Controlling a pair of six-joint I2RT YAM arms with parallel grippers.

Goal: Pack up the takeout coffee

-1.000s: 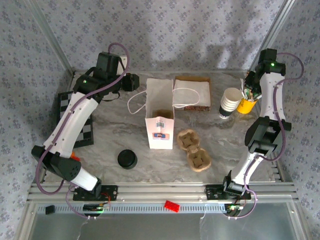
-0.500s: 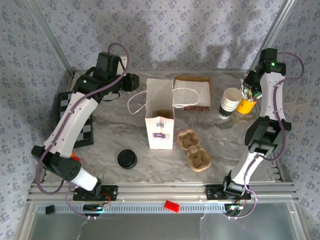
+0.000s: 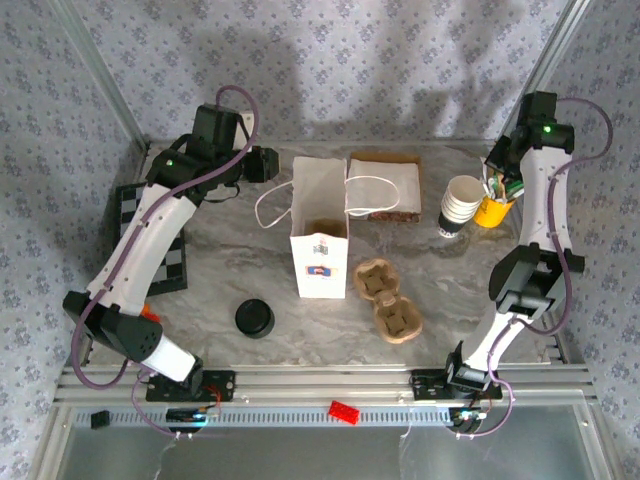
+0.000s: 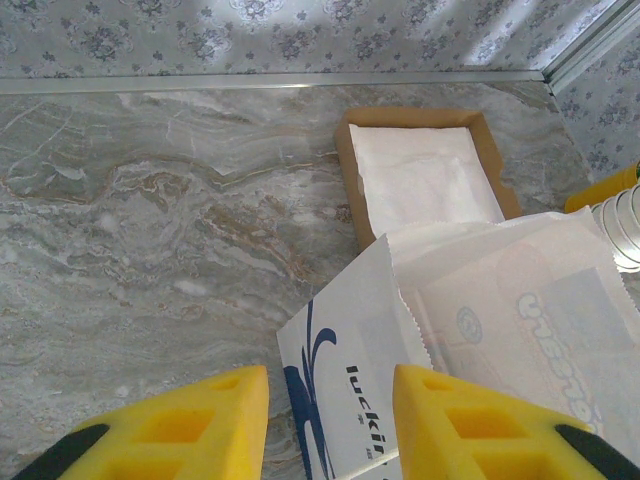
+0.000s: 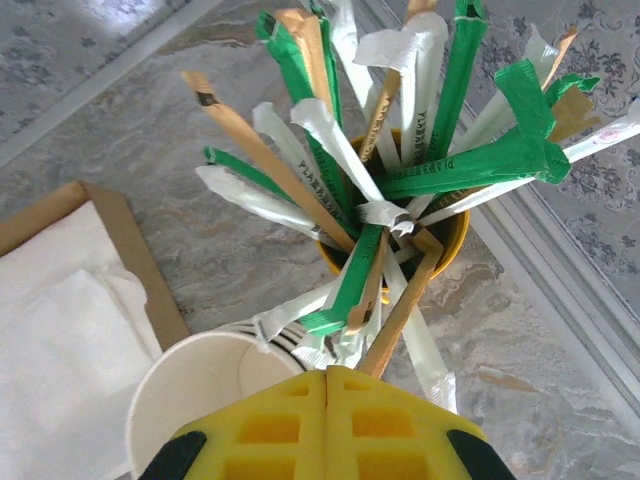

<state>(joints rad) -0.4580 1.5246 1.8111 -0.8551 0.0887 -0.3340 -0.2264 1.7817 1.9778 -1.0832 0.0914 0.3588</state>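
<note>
Coffee stands near-left of the paper bag, untouched; my right pincer, closed on nothing, hangs over stirrers to its right, left pincer partly parted, empty; I'd grip its sides squarely

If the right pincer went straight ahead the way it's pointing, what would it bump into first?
Probably the wrapped sticks in the yellow cup, straight ahead of the shut right pincer. The white paper cups sit just beside that line, and depth is hard to judge.
</note>
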